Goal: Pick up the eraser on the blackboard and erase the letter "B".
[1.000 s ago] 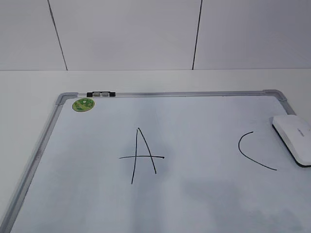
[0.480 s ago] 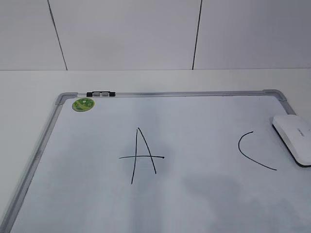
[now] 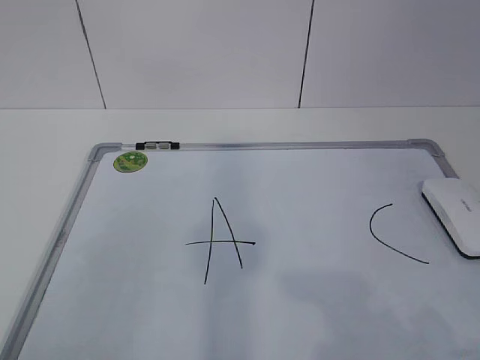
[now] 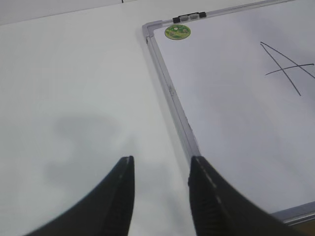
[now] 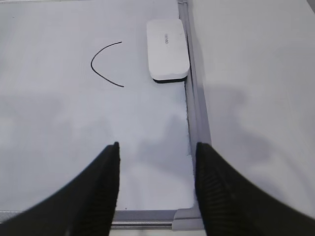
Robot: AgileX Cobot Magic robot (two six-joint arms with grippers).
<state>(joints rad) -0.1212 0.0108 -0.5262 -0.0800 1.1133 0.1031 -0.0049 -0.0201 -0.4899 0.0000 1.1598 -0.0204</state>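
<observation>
The whiteboard (image 3: 315,187) is a white board in a grey frame, lying flat. It bears a black A (image 3: 217,241) and a black C (image 3: 371,225). No letter "B" shows in any view; the board between A and C is bare with a faint grey smudge. The white eraser (image 3: 454,214) lies at the board's right edge beside the C, and also shows in the right wrist view (image 5: 167,48). My right gripper (image 5: 157,145) is open and empty over the board's near right corner, well short of the eraser. My left gripper (image 4: 161,160) is open and empty over the table, left of the board's frame (image 4: 172,93).
A round green magnet (image 3: 130,160) sits in the board's far left corner, with a small black and silver clip (image 3: 157,144) on the top frame next to it. White table surrounds the board. A white panelled wall stands behind.
</observation>
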